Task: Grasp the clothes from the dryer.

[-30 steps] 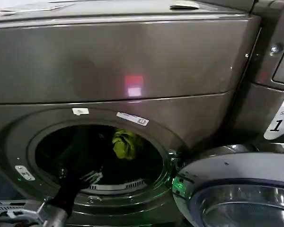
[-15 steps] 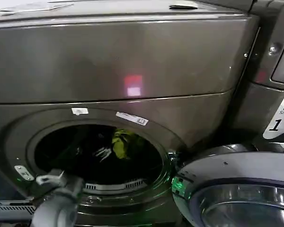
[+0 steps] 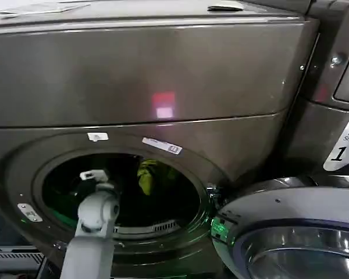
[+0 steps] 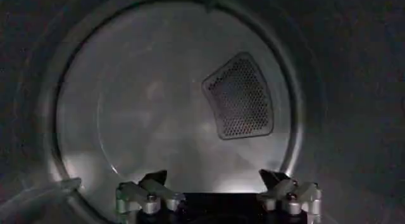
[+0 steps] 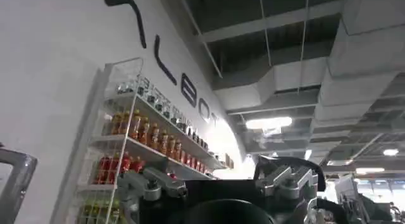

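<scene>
The left tool [image 4: 218, 195] is inside the dryer [image 3: 163, 87], its two fingers spread wide and holding nothing; the left wrist view looks past them at the steel back wall of the drum [image 4: 164, 118] and a perforated vent panel [image 4: 240, 99], with no fabric between the tips. In the head view the left arm [image 3: 96, 215] rises from below and passes through the round porthole [image 3: 119, 192], its wrist just inside the opening. The clothes [image 3: 146, 174] sit deeper in the drum, a lime yellow-green piece to the right of the wrist and apart from it; any dark garment beside it cannot be made out against the black interior. The reach seems aimed past the bundle, so the step would go best if the wrist turned rightward until the fabric appears between the fingers, then advanced with the fingers kept wide and closed only once they straddle a thick fold. The arm should keep off the porthole rim. The open door [image 3: 291, 232] hangs at lower right. The right tool [image 5: 221, 187], fingers apart and empty, is parked pointing toward the ceiling [image 5: 297, 48].
</scene>
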`<state>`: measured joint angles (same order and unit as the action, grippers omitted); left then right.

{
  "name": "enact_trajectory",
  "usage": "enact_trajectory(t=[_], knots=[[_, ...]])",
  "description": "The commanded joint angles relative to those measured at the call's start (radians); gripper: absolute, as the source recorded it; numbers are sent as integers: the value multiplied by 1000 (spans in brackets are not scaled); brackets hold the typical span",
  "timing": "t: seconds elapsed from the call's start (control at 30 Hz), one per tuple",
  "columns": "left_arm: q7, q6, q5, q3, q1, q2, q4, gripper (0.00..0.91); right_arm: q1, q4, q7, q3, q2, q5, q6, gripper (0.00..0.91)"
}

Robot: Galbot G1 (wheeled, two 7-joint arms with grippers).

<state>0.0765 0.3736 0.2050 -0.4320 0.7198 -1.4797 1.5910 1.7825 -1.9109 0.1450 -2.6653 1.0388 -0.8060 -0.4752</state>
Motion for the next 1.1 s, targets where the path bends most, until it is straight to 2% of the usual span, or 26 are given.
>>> enact_trajectory(t=[0.03,0.3,0.5,0.67,0.87,0.97,1.1], knots=[[-7,-20,-34,59,-256,0,-332,907,-1,5,1,-6,-1,-3,-1,907],[13,-44,-16,104,-409,3,-562,907,-7,17,4,-3,-2,-3,1,907],[99,-68,9,137,-515,-2,-740,907,-13,19,7,4,-3,-3,4,907],[323,-99,4,264,-590,25,-873,907,-12,28,9,7,-7,-2,7,907],[572,-211,-107,351,-699,-2,-1093,907,-17,29,11,16,-5,0,10,907],[672,-252,-163,431,-726,1,-1138,907,-18,30,13,16,-5,1,12,907],[777,-258,-258,530,-765,7,-1173,907,-22,28,14,21,-2,2,13,907]])
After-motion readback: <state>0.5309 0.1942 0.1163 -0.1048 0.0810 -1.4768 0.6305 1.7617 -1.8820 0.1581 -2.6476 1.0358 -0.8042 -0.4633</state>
